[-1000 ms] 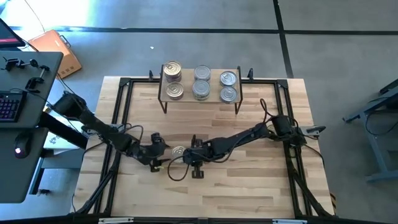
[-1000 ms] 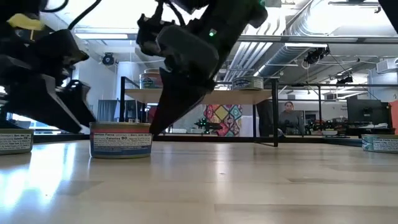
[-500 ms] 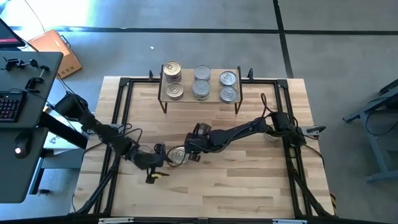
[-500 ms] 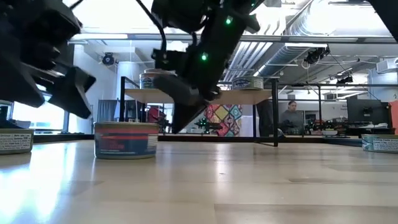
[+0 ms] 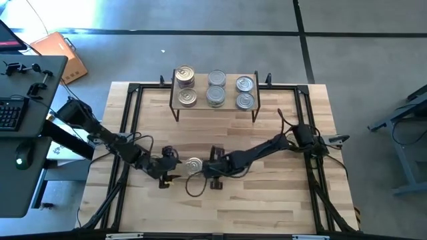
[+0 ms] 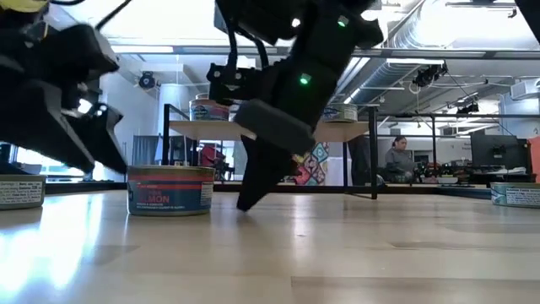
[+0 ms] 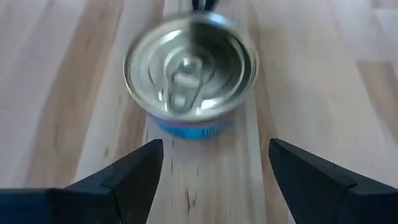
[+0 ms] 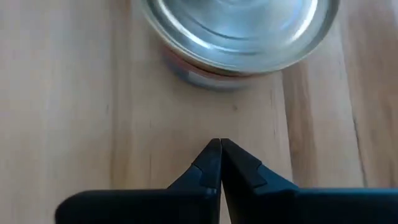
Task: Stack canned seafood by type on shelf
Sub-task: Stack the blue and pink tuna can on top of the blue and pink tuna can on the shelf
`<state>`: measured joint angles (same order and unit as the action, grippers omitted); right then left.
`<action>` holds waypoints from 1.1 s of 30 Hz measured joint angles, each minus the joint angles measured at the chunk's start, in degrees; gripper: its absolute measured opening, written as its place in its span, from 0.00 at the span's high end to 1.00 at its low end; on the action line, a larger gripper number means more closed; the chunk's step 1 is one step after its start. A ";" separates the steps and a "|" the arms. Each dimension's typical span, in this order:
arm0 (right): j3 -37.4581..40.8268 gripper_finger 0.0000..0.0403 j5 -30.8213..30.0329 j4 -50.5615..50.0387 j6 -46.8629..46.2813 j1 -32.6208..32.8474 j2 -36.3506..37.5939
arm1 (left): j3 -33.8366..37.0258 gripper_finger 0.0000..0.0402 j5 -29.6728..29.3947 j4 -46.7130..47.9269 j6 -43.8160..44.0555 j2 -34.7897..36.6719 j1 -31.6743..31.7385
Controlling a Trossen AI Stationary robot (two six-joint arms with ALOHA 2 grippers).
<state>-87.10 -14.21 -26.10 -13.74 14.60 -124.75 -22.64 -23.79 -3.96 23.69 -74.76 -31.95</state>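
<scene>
A lone tin stands upright on the bench, in the middle of its near half, silvery lid and pull tab up, with a claw on either side of it. The left claw sits just to its left, fingers spread wide and empty, the tin lying ahead of the gap rather than inside it. The right claw sits just to the tin's right, clenched tight on nothing, its tips pointed down at the wood close beside the tin.

Against half a second ago, the right claw has pulled back from over the tin's far-right side to this spot on its right, nearer the front edge. The left claw has come up from the near-left to stand level with the tin. The tin itself has barely shifted, if at all.

On the shelf at the far middle of the bench, the stacked tins look unchanged: three columns seen from above, gold-toned lids on the left, silvery ones in the middle and on the right. In the low view another tin sits at the left edge and one more at the right edge, and a person sits in the room beyond.
</scene>
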 joint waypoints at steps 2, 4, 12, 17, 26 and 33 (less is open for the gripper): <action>2.72 1.00 3.51 5.51 1.39 0.26 0.20 | 0.96 0.29 2.16 -0.47 -0.03 -0.02 0.78; 4.63 1.00 5.28 10.96 1.97 0.04 0.26 | 1.95 0.29 3.47 -4.23 -1.62 -0.39 1.31; 4.72 1.00 6.58 14.37 1.82 -2.59 0.07 | 3.33 0.29 5.63 -15.37 -6.13 -4.45 1.55; 3.52 1.00 3.61 13.84 0.30 -4.94 -0.19 | 2.87 0.29 8.32 -15.77 -3.37 -5.03 1.04; 3.17 1.00 -2.91 7.26 -6.84 -6.40 0.27 | -1.18 0.29 7.88 -12.99 -5.87 -3.08 -1.46; 8.92 1.00 -4.37 16.57 -6.79 -2.89 0.77 | -2.26 0.29 -3.74 -10.13 -5.95 -3.17 2.06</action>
<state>-78.18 -18.58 -9.53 -20.53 11.71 -123.97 -24.91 -27.53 -14.08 17.74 -77.93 -29.89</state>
